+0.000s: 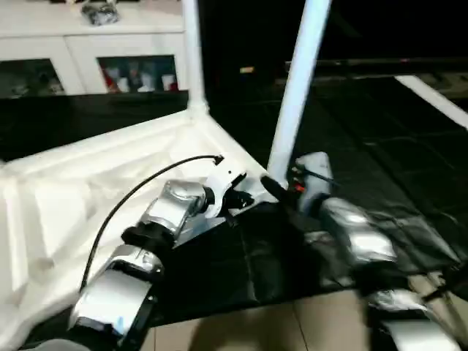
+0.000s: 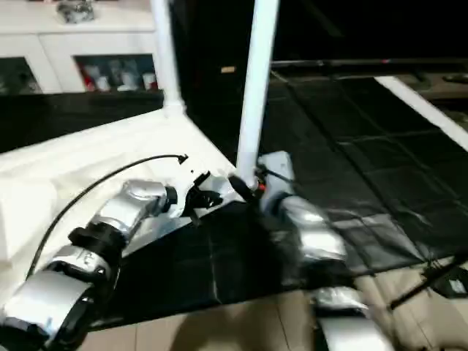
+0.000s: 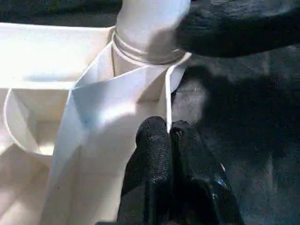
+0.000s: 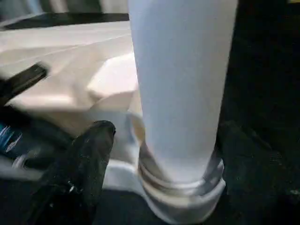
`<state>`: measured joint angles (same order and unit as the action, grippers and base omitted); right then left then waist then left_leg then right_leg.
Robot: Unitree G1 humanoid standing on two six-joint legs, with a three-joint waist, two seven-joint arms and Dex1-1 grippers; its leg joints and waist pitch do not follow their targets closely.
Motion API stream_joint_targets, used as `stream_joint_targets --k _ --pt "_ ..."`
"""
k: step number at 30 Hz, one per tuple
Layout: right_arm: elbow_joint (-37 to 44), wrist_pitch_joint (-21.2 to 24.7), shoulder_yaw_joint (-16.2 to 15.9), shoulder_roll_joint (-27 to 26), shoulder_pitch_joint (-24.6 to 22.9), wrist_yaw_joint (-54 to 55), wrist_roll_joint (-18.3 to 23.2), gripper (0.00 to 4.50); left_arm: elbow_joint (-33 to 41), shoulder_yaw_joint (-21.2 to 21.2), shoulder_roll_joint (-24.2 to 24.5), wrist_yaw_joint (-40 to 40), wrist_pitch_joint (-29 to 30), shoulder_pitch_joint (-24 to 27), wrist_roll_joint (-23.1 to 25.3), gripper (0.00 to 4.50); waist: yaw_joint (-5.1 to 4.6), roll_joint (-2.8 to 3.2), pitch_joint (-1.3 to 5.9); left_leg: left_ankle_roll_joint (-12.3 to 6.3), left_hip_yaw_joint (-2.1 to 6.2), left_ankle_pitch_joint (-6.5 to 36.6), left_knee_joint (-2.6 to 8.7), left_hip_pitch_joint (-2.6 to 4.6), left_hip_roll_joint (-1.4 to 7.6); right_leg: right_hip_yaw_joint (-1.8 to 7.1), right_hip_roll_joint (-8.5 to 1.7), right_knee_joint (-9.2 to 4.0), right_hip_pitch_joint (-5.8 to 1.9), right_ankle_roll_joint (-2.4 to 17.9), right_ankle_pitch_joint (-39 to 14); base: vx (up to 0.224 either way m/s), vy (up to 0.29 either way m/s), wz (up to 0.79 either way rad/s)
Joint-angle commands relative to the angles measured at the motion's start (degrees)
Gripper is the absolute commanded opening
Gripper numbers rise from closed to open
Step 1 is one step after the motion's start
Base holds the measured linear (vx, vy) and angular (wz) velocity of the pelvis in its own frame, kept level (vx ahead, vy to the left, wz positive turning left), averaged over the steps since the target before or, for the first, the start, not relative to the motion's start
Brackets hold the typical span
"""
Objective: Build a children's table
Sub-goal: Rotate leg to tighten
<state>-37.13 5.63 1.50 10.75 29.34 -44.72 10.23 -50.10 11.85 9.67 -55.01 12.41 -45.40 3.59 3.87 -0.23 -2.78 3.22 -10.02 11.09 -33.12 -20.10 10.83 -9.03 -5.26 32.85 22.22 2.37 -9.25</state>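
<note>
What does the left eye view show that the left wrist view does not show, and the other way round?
Left eye view: a second upright leg at the far corner and the white cabinet.

Left wrist view: the left gripper pinching the tabletop's edge wall, fingers closed on it.

Both: the upturned tabletop and the near leg standing in its corner socket.

Dim dark scene, glare on white plastic, soft motion blur throughout
</note>
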Motion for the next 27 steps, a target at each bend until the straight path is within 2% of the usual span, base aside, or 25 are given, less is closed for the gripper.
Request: stream_joint_targets --k 1,3,4,5,8,11,14,17,19,21,27 --pt "1.86 1.14 -3.7 1.26 -1.14 -7.45 1.02 4.09 1.46 2.61 0.85 -4.97 -1.89 0.89 0.63 0.0 0.78 -0.72 3.75 -6.61 0.79 6.12 3.16 -0.53 2.86 4.53 -5.36 -3.65 -3.43 9.49 -13.1 0.0 0.0 0.0" --pt "2.92 1.8 -4.1 3.54 -1.52 -11.11 1.52 4.31 2.26 3.65 2.2 -8.56 -3.91 1.68 0.82 0.0 1.07 -0.66 3.82 -6.74 0.81 5.65 3.13 -0.55 2.98 4.38 -5.2 -3.54 -3.52 9.3 -13.56 0.0 0.0 0.0" --pt "2.94 0.66 -4.36 5.03 -1.37 -12.83 1.09 4.31 2.79 4.25 3.07 -10.9 -4.11 2.11 0.77 0.0 1.43 -0.23 3.84 -6.6 0.81 5.65 3.11 -0.45 3.17 4.32 -5.13 -3.53 -3.4 9.11 -13.74 0.0 0.0 0.0" --pt "2.95 0.47 -4.37 5.22 -1.35 -13.06 0.98 4.31 2.83 4.32 3.18 -11.23 -4.16 2.15 0.77 0.0 1.52 -0.31 3.91 -6.51 0.7 5.36 3.06 -0.35 3.25 4.36 -4.99 -3.52 -3.31 9.11 -13.27 0.0 0.0 0.0" --pt "4.0 0.62 -4.94 7.92 -1.06 -19.24 1.36 4.31 3.77 5.18 4.62 -16.42 -5.36 2.81 0.11 0.0 2.0 -0.35 4.13 -6.56 0.7 4.53 2.94 -0.17 3.58 4.44 -4.88 -2.65 -3.08 10.86 -8.9 0.0 0.0 0.0" --pt "5.73 2.17 -7.09 11.26 -0.64 -29.21 2.55 4.31 5.95 7.34 6.87 -24.49 -7.17 3.75 -0.67 0.0 2.91 -0.33 3.98 -7.03 0.62 5.69 2.88 -0.16 3.64 4.51 -4.97 -2.66 -3.08 11.19 -9.61 0.0 0.0 0.0" --pt "5.64 1.17 -8.99 12.54 -0.15 -33.57 2.38 4.31 7.07 9.15 8.14 -28.12 -7.96 4.06 -0.47 0.0 3.21 -0.27 3.85 -6.23 0.57 6.48 3.0 0.03 3.77 4.61 -5.05 -2.82 -2.8 11.16 -10.81 0.0 0.0 0.0" --pt "4.3 0.72 -11.23 13.22 1.04 -37.81 1.94 3.97 7.2 10.72 8.78 -30.63 -9.45 3.87 0.16 0.0 3.5 -0.31 3.8 -4.71 0.63 8.34 3.09 0.11 3.59 4.57 -5.08 -3.22 -2.85 10.03 -14.82 0.0 0.0 0.0" --pt "3.85 0.97 -11.86 13.12 1.62 -39.34 2.11 3.85 7.9 11.24 9.06 -32.22 -9.73 3.96 0.06 0.0 3.78 -0.29 3.82 -4.37 0.63 8.17 3.11 0.18 3.69 4.62 -5.09 -3.26 -2.78 9.74 -15.33 0.0 0.0 0.0" --pt "3.77 1.15 -12.16 13.12 1.81 -40.05 2.26 3.61 8.38 11.48 9.27 -32.98 -9.76 4.07 0.02 0.0 4.04 -0.33 3.92 -4.13 0.61 7.78 3.09 0.43 3.82 4.75 -5.04 -3.05 -2.61 10.05 -14.36 0.0 0.0 0.0" --pt "4.39 1.47 -13.55 13.13 1.93 -43.62 2.02 3.14 9.88 11.77 10.11 -34.92 -9.95 4.61 -0.27 0.0 4.22 -0.33 4.03 -4.45 0.6 6.41 2.91 0.02 3.62 4.73 -5.04 -2.63 -2.87 10.51 -12.24 0.0 0.0 0.0"
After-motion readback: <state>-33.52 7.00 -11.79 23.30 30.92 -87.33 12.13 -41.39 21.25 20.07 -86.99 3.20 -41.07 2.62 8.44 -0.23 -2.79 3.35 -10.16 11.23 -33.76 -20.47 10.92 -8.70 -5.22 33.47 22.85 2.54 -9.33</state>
